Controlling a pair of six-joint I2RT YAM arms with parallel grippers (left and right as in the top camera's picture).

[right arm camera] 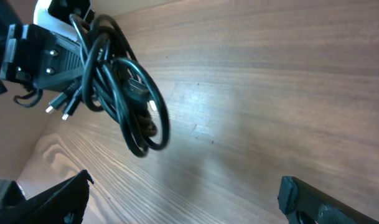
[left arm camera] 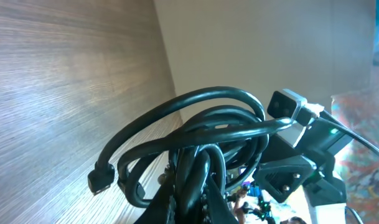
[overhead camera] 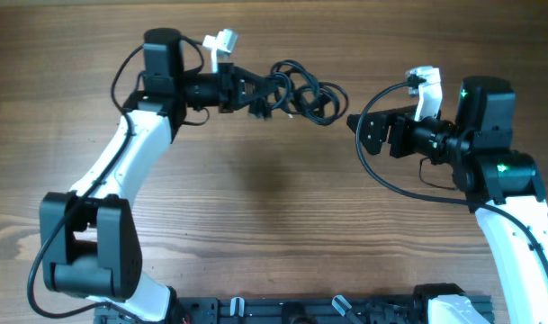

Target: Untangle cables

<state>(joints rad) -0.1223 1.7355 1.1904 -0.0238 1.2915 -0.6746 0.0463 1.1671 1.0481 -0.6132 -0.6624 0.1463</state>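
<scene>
Wood-grain table (overhead camera: 274, 225) first: over its far side the left gripper (overhead camera: 254, 97) is clenched on the tangled black cables (overhead camera: 302, 90), bunched just off its tip. The right gripper (overhead camera: 356, 133), jaws spread wide and empty, would do best, I'd say, to pinch one outer loop rather than the knot and draw it away gently, minding the small plug (left arm camera: 101, 180).

The flat wooden table (overhead camera: 274, 207) is marked by light brown, finely streaked grain. The thin flexible cables (overhead camera: 300, 90) are seen in glossy black. The left robot arm (overhead camera: 134, 153) and the right robot arm (overhead camera: 512, 243) are covered in white with black joints; a small green light (overhead camera: 464, 91) is shown on the right one.
</scene>
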